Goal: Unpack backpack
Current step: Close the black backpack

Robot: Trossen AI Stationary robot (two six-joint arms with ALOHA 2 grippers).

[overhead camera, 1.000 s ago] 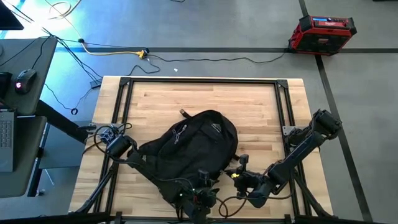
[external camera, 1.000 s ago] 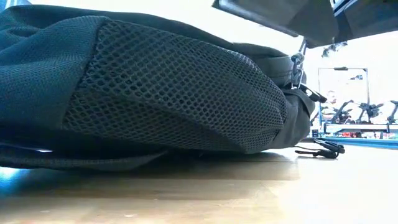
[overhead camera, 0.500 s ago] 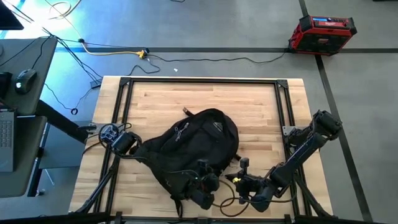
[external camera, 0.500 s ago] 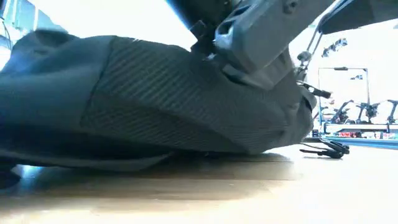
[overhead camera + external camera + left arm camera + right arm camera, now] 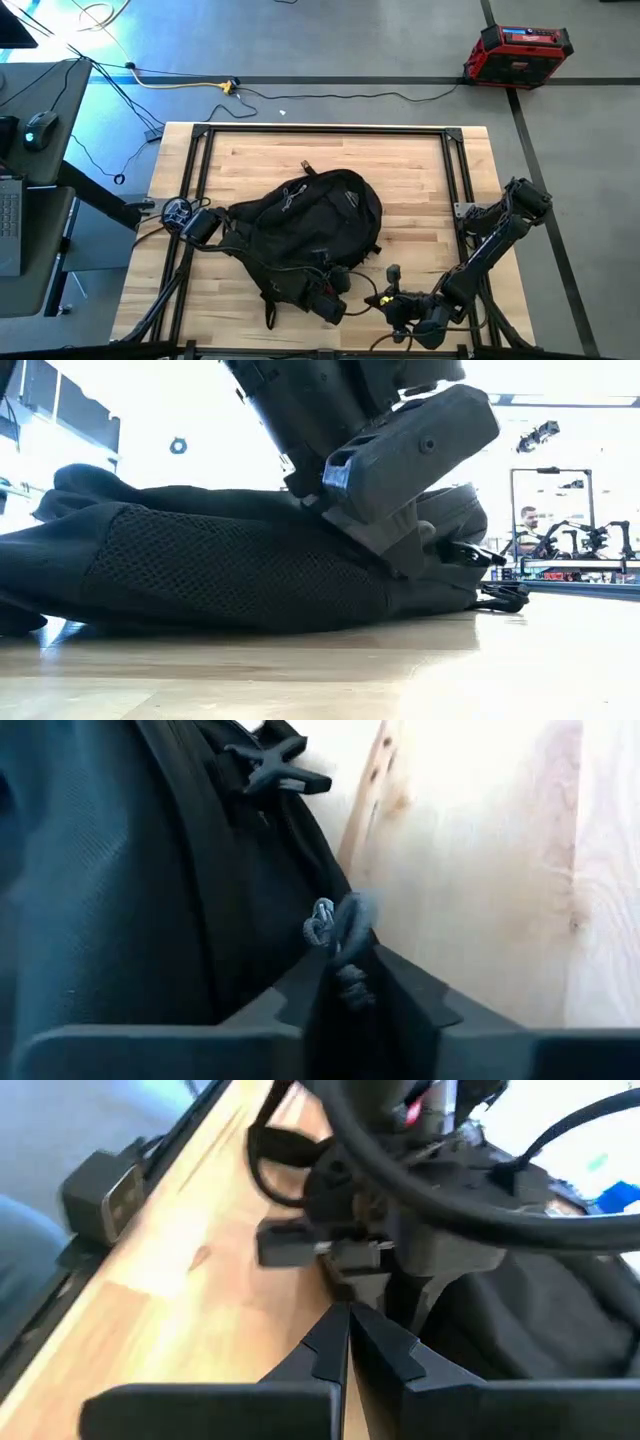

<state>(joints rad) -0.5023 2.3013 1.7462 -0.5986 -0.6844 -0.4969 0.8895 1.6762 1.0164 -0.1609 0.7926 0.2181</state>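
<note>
The black backpack (image 5: 310, 230) lies flat on the middle of the wooden table, its mesh side (image 5: 230, 565) toward the near edge. My left gripper (image 5: 335, 292) sits at the backpack's near right corner and is shut on a grey zipper pull cord (image 5: 335, 925). In the low view its body (image 5: 400, 460) comes down onto the pack. My right gripper (image 5: 385, 303) hovers just right of the left one, near the table's near edge. Its fingers (image 5: 330, 1340) are shut on nothing and point at the left arm's wrist. My left gripper pinches the knotted grey zipper pull cord (image 5: 345, 945) between its two fingers. The cord's looped end sticks out past the fingertips, beside the backpack's zipper seam at its near right corner. The backpack itself rests on the table.
Black frame rails (image 5: 195, 180) run along the table's edges. A loose strap (image 5: 270, 300) trails toward the near edge and a black buckle (image 5: 275, 765) lies beside the pack. Cables (image 5: 365, 325) loop between the grippers. Bare wood (image 5: 420, 180) lies to the right and far side. A person (image 5: 527, 520) stands far behind.
My left gripper has moved toward the table's far edge while staying shut, and the backpack has slid and turned a little that way. The pack's near side has sunk lower. My right gripper has drawn back toward the near edge and to the right.
</note>
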